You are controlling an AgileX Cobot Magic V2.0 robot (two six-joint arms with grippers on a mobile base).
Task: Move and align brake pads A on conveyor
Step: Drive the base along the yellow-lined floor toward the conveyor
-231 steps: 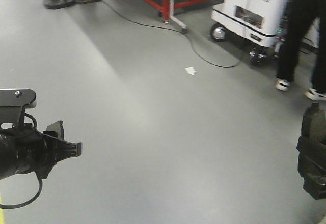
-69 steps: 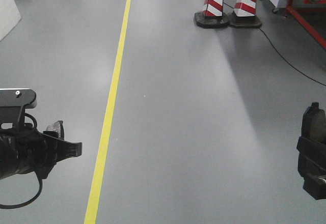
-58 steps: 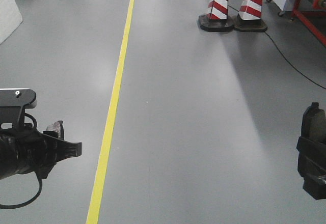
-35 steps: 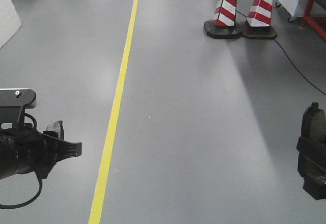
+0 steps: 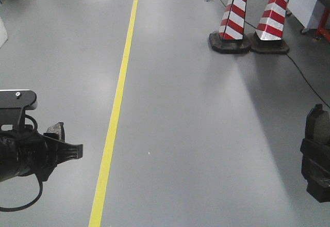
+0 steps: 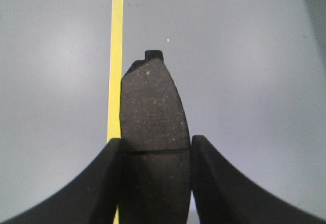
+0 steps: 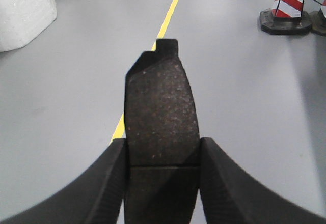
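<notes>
We're looking out over a big grey floor (image 5: 196,134) with a yellow line (image 5: 116,108) down it and two striped cones (image 5: 252,18) up top right, and no conveyor is showing in any view, so we can't say where the pads are headed from here.

Both pads are up in the air. The left gripper (image 6: 153,183) is pinching a pad (image 6: 153,107) by its lower half, jaws pressing on the two long edges right around the groove. The right gripper (image 7: 162,183) is doing the same with its own pad (image 7: 160,107). The other two pads aren't visible anywhere.

We're guessing these are stiff and fairly dense for their size (friction material bonded to a backing plate), so they aren't flexing or crushing. The gritty face should be giving decent grip, though the curved edges could let a pad pivot if it's set down crooked. Holding across the middle near the groove looks sensible to us.

In the front view the left gripper (image 5: 64,147) is only showing a sliver of pad, and the right gripper (image 5: 315,157) is getting cut off by the frame edge. The backing plates and each pad's lower end are hidden.
</notes>
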